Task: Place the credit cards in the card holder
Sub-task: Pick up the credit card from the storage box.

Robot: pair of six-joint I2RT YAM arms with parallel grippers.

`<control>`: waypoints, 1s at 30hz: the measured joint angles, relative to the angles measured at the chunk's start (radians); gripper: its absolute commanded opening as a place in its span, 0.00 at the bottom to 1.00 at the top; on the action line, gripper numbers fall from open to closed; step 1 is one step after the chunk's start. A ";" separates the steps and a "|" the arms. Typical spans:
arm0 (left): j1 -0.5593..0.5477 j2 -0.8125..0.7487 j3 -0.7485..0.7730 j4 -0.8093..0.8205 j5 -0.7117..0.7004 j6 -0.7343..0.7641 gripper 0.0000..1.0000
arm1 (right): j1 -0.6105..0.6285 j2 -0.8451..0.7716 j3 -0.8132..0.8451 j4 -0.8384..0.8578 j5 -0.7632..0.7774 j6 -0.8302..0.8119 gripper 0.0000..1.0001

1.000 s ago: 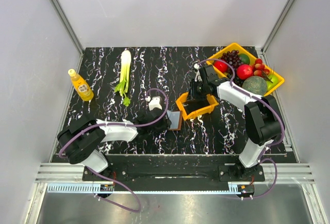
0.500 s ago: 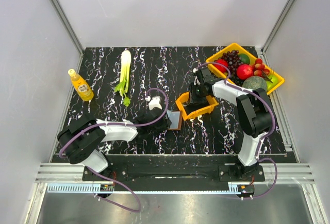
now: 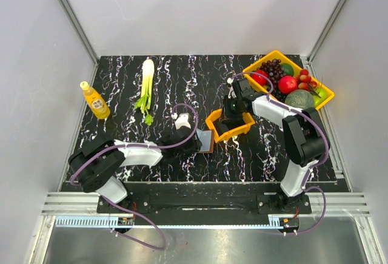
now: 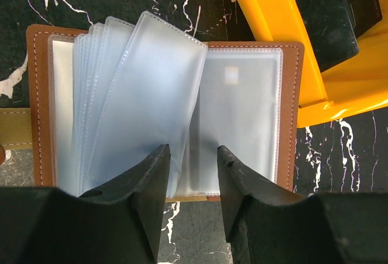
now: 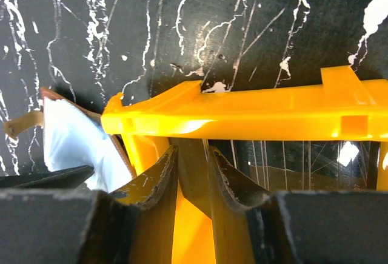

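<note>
Wallet work, by the look of it. From above, the card holder (image 3: 206, 141) lies open on the black marbled tabletop (image 3: 182, 70), near the middle, just left of the orange bin (image 3: 240, 132) and touching or almost touching its corner. The left claw (image 3: 195, 142) sits at the holder's left side; the right claw (image 3: 232, 113) reaches down into the bin from the far right. A bottle (image 3: 94, 100), a stalk of greens (image 3: 146, 85) and a fruit tray (image 3: 330, 94) stand well apart from all this.

Left wrist camera: the holder's brown cover frames a fan of clear plastic sleeves (image 4: 163, 94), several of them lifted. The claw's two fingers (image 4: 151, 185) stand apart over the middle of the holder's near edge, nothing pinched between them that I can see; whether they press down I cannot tell. Those sleeves look soft, floppy and slick, so I'd reckon the holder wants pinning by its stiffer brown cover, not by the plastic.

Right wrist camera: the fingers hang inside the bin, close together, with a dark flat sheet (image 5: 191, 167) between them. Whether that is one of the credit cards, and whether the claw is clamped on it, I cannot tell. No pale card shows plainly anywhere. Cards of that kind should be light, stiff and slippery, awkward to lift when lying flat; I'd take one by a short edge, tipped up against the bin wall, with a gentle squeeze.
</note>
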 measured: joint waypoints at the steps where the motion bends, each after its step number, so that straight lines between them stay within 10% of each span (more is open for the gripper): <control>1: 0.000 0.002 0.001 0.001 0.000 0.000 0.42 | 0.000 -0.005 0.000 0.002 -0.006 0.000 0.31; 18: 0.002 0.002 0.001 0.000 0.001 0.001 0.41 | 0.000 -0.022 -0.006 0.027 -0.105 0.011 0.26; 30: 0.009 0.002 0.001 0.001 0.011 0.003 0.40 | 0.012 0.007 -0.006 0.008 -0.106 -0.006 0.01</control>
